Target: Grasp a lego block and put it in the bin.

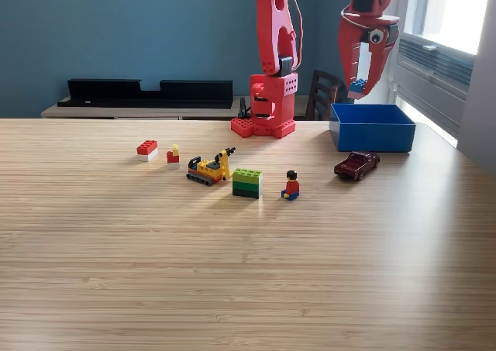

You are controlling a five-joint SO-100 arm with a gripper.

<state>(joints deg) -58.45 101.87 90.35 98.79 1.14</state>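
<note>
My red gripper (pixel 359 86) hangs above the blue bin (pixel 372 127) at the exterior view's right, shut on a small blue lego block (pixel 357 84) held just over the bin's near-left part. The bin is a low-walled open box and its inner walls are visible from here. On the table lie a green stacked block (pixel 247 183), a red and white block (pixel 146 149), and a small red and yellow piece (pixel 173 156).
A yellow toy digger (pixel 211 168), a small figure in red (pixel 291 186) and a dark red toy car (pixel 356 165) stand mid-table. The arm's red base (pixel 267 107) sits behind them. A long black tray (pixel 147 92) rests on the back ledge.
</note>
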